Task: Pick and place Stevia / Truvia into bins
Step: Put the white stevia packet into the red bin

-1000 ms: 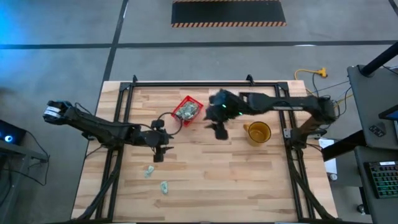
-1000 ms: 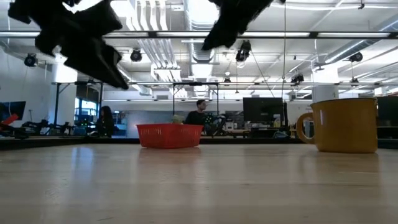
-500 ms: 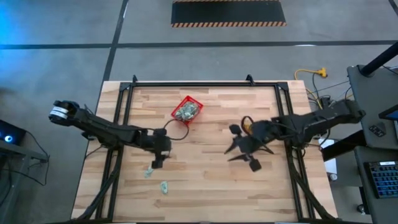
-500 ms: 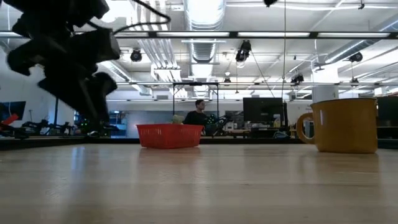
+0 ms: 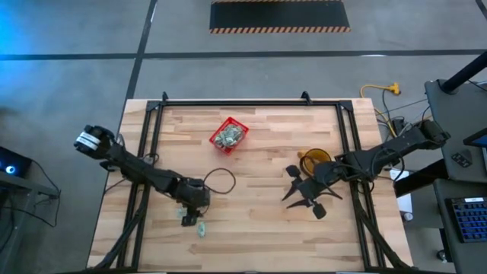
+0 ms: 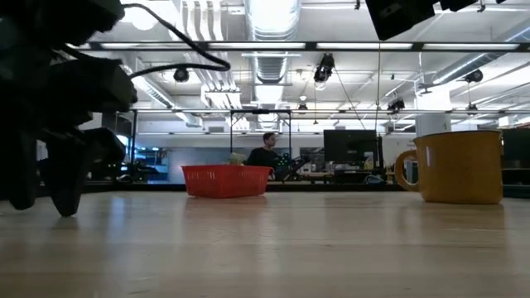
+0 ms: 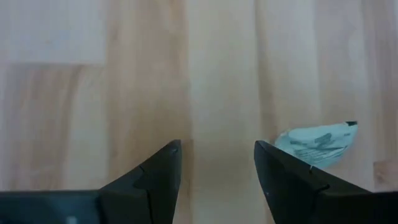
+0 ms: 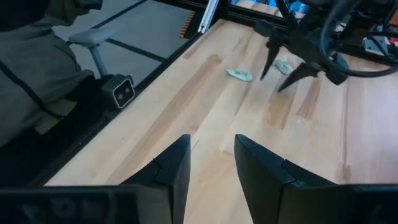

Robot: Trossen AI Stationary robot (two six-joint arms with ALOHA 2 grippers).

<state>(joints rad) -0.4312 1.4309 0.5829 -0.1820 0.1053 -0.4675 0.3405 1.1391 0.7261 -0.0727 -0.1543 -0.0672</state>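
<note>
Left gripper [image 5: 188, 219]: low over the table, fingers apart, one sachet [image 7: 317, 143] just beside a fingertip, apparently lining up a pick.
Second sachet [image 5: 201, 228]: loose, just beyond the left gripper from the basket.
Basket [image 5: 229, 135]: well apart, already holding sachets.
Right gripper [image 5: 306, 199]: raised beside the mug [image 5: 312, 160], fingers apart, empty, waiting.

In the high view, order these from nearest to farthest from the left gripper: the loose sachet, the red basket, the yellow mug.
1. Pale green paper sachet, on the table beside the left gripper.
2. Red latticed plastic basket, toward the table's far edge.
3. Yellow mug, on the right, by the right arm.
</note>
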